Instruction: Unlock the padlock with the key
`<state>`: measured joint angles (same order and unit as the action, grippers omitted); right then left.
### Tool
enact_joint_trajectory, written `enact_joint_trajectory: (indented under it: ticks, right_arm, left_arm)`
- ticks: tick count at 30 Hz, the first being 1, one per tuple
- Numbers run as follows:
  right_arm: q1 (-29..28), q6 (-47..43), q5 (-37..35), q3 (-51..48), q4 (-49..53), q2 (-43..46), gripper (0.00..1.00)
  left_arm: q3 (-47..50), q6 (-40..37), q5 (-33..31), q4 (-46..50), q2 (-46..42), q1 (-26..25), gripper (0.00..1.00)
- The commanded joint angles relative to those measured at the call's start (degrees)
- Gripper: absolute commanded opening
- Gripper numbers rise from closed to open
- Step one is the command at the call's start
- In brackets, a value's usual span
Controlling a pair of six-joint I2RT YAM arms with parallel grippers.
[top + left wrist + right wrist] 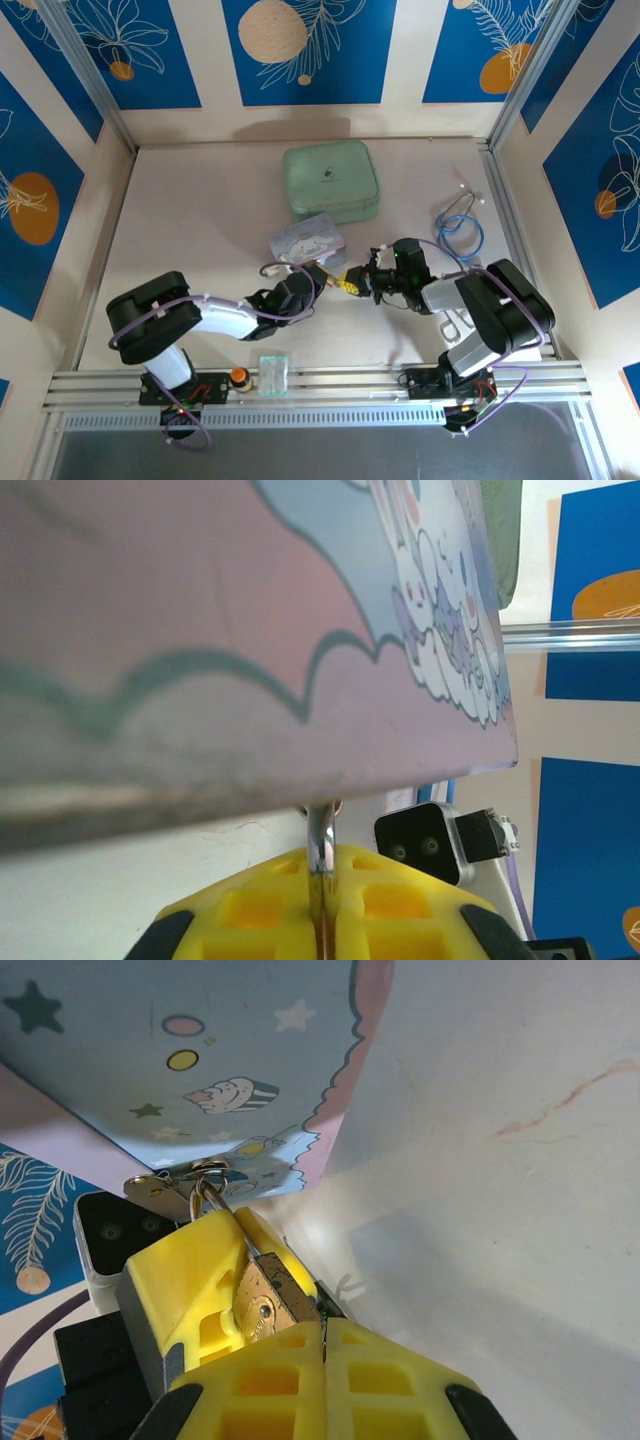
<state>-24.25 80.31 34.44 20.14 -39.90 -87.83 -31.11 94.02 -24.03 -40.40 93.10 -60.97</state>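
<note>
The left gripper [322, 880] is clamped tight on the padlock [264, 1305], which hangs by its loop from the clasp [158, 1186] of the lilac tin [150, 1050]. The right gripper [323, 1345] is fully closed, with its tips against the brass body. The key cannot be made out.

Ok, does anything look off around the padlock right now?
Nothing spilled or damaged. The lilac tin lies skewed on the table, and the padlock on its hasp is pinched by the shackle in the left claw. The right claw is shut right beside it.
</note>
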Motion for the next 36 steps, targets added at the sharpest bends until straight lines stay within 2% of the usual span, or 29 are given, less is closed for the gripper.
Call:
enact_joint_trajectory:
  ticks: [1,4,8,12,18,22,23,25,28,33,36]
  right_arm:
    - [-2.1,-0.7,-0.3,0.8,-0.7,2.5,0.00]
    - [-2.6,-1.1,-0.1,0.4,-0.2,2.7,0.00]
    - [-3.3,-1.5,-0.2,0.4,0.6,2.9,0.00]
    - [-3.7,-2.7,-0.7,0.6,3.0,3.8,0.00]
    - [-3.9,-3.9,-1.1,0.9,5.8,4.9,0.00]
    - [-4.1,-5.2,-1.2,1.4,7.6,4.9,0.00]
    - [-4.1,-5.6,-1.3,1.6,7.8,5.0,0.02]
    - [-4.1,-6.9,-1.2,2.2,8.8,5.2,0.22]
    - [-3.7,-12.1,-1.6,3.6,16.2,8.0,0.40]
    - [-3.2,-25.2,-6.7,8.3,37.0,14.3,0.51]
    - [-2.5,-34.1,-9.1,12.0,47.6,15.7,0.57]
  left_arm:
    - [-2.9,-0.2,8.3,-2.8,0.1,-1.5,0.14]
    - [-3.3,-0.1,9.2,-2.3,1.0,-1.3,0.17]
    - [-3.5,0.1,10.0,-2.2,1.8,-1.1,0.15]
    - [-3.6,-0.2,10.4,-1.8,1.8,-1.0,0.21]
    - [-3.5,-0.8,9.9,-0.7,1.0,-0.9,0.14]
    - [-4.2,-2.1,10.3,1.5,-0.3,-0.7,0.14]
    - [-4.2,-2.0,10.6,1.8,-0.3,-0.7,0.13]
    - [-4.1,-1.7,10.9,1.9,-0.6,-0.6,0.10]
    - [-3.8,-1.1,10.7,5.4,-1.8,-0.3,0.04]
    - [-3.2,-1.2,9.6,13.2,-4.4,0.3,0.02]
    - [-2.8,-1.3,9.6,14.4,-5.4,0.7,0.01]
